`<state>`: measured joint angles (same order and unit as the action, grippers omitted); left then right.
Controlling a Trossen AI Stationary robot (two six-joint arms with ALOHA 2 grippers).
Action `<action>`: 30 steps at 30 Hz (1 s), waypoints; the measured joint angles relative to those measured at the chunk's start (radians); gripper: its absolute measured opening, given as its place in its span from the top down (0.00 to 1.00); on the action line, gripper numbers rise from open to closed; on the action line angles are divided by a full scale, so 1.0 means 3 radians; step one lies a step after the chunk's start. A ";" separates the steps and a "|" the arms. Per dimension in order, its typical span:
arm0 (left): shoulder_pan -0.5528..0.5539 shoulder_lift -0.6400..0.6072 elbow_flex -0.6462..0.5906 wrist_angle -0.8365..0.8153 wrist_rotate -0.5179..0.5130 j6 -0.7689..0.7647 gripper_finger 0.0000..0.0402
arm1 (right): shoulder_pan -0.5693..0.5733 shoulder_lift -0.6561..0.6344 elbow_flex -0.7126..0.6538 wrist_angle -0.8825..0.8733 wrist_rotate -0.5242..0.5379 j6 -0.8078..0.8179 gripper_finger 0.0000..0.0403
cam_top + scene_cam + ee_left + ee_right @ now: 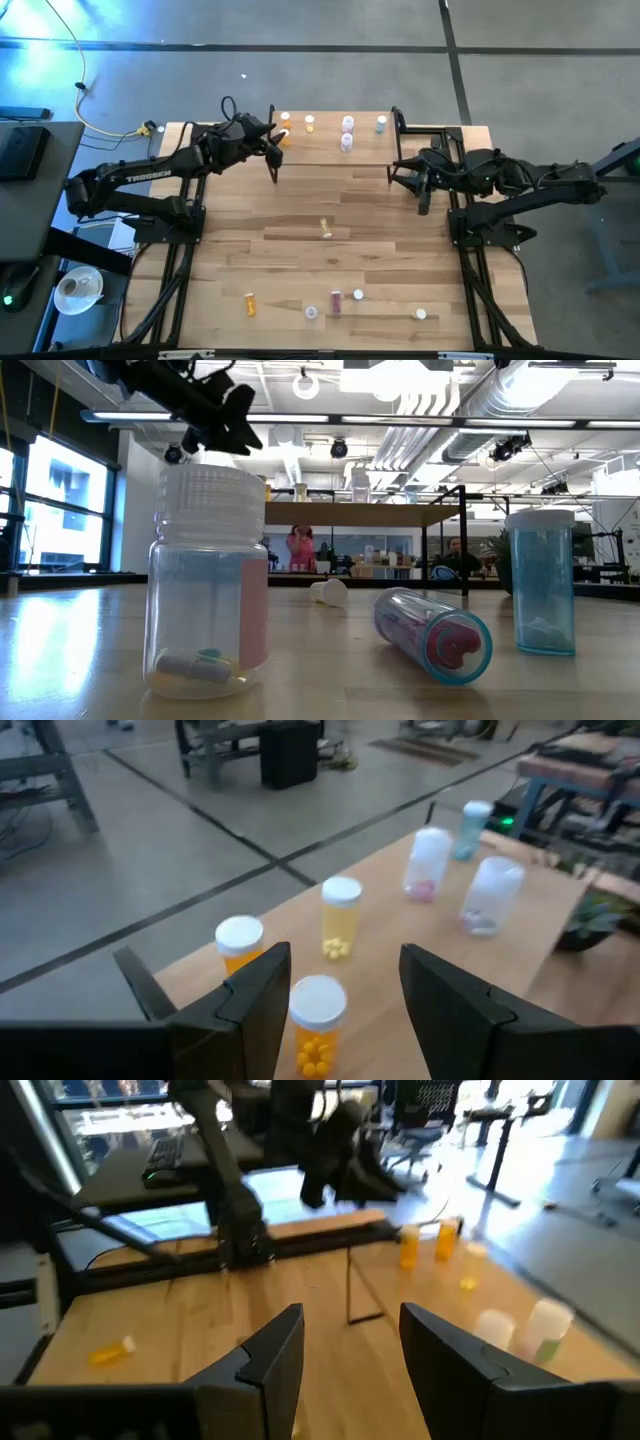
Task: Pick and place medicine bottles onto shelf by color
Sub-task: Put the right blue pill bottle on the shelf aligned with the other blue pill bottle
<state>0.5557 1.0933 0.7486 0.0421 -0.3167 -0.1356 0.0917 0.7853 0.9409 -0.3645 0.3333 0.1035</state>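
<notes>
The shelf (335, 150) stands at the table's far edge. On it are three orange bottles (240, 942), (341, 920), (318, 1030), two pale purple-tinted bottles (428, 865), (490, 895) and a blue one (470, 828), all upright on their bases. My left gripper (345, 960) is open at the shelf's left end, its fingers short of the nearest orange bottle. My right gripper (350, 1345) hangs open and holds nothing, off the shelf's right end (405, 178).
More bottles are on the table: a yellow one lying on its side mid-table (325, 228), an orange one (250, 303), a purple one (336, 302) and several small ones by the near edge (420, 314). A green plant (590, 920) is in the background.
</notes>
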 joint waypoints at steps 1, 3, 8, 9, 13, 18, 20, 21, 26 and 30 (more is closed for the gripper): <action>-0.0009 -0.0047 0.0000 -0.0007 0.0043 0.0002 0.55 | 0.0000 0.0001 0.0000 -0.0048 -0.0058 0.0046 0.61; -0.0039 -0.0148 0.0000 -0.0015 0.0172 0.0001 0.55 | 0.0001 0.0014 0.0000 -0.0158 -0.0170 0.0133 0.61; -0.0176 -0.0354 0.0001 -0.0083 0.0609 0.0017 0.55 | 0.0001 0.0100 0.0000 -0.0350 -0.0538 0.0374 0.61; -0.0219 -0.0382 0.0003 -0.0099 0.0697 0.0025 0.55 | 0.0001 0.0127 0.0000 -0.0368 -0.0589 0.0419 0.61; -0.0426 -0.0422 0.0004 -0.0189 0.0933 0.0026 0.55 | 0.0003 0.0282 0.0000 -0.0399 -0.0727 0.0449 0.61; -0.0753 -0.0422 0.0004 -0.0380 0.0943 0.0019 0.55 | 0.0092 0.0541 0.0000 -0.0407 -0.0951 0.0549 0.58; -0.0886 -0.0422 0.0004 -0.0478 0.0941 -0.0029 0.55 | 0.0176 0.0645 0.0000 -0.0403 -0.0950 0.0563 0.55; -0.0945 -0.0422 0.0004 -0.0529 0.0939 -0.0059 0.55 | 0.0219 0.0694 0.0000 -0.0391 -0.0948 0.0554 0.54; -0.1223 -0.0422 0.0004 -0.0707 0.0928 -0.0151 0.55 | 0.0505 0.0932 0.0000 -0.0364 -0.0950 0.0474 0.50; -0.1394 -0.0422 0.0004 -0.0769 0.0810 -0.0161 0.55 | 0.0732 0.1140 0.0000 -0.0354 -0.0947 0.0489 0.49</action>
<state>0.1375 0.9668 0.7498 -0.1885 -0.0738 -0.1841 0.3115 1.1274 0.9409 -0.4708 0.0492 0.2501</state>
